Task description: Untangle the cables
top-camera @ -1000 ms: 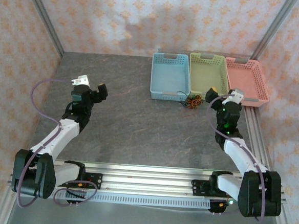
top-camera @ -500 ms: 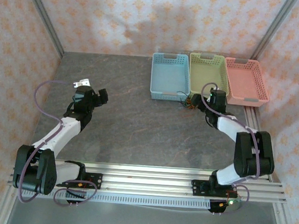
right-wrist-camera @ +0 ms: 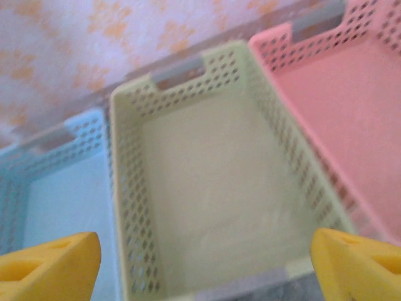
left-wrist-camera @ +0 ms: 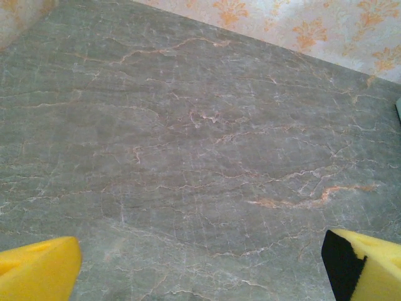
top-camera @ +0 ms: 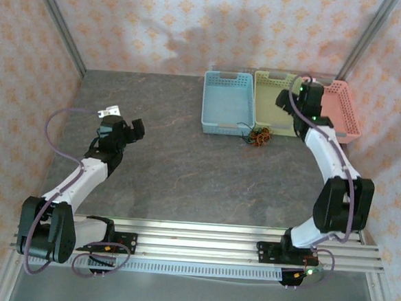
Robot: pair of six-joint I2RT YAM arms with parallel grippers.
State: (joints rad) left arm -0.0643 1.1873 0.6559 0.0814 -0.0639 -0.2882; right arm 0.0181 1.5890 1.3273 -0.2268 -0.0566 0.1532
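Grey stone-patterned table [top-camera: 185, 170] takes up most of the top view, with patterned walls on three sides. The two arms reach out from the near rail. The left arm [top-camera: 81, 176] stretches over the left part of the table, and the right arm [top-camera: 328, 149] extends far back toward the right rear corner.

Three perforated baskets stand side by side at the back right, touching: a blue basket [top-camera: 228, 101], a green basket [top-camera: 273, 93] and a pink basket [top-camera: 337, 112]. In the right wrist view, what shows of them holds nothing.

The left gripper [left-wrist-camera: 200, 276] hovers over bare table, its yellow-padded jaws spread wide with nothing between them. The right gripper [right-wrist-camera: 203, 266] hangs above the green basket, jaws likewise wide apart and holding nothing.

The cables [top-camera: 258, 137] lie in a small orange-and-dark clump on the table, just in front of the near walls where the blue and green baskets meet. They are near the right gripper and well apart from the left one.
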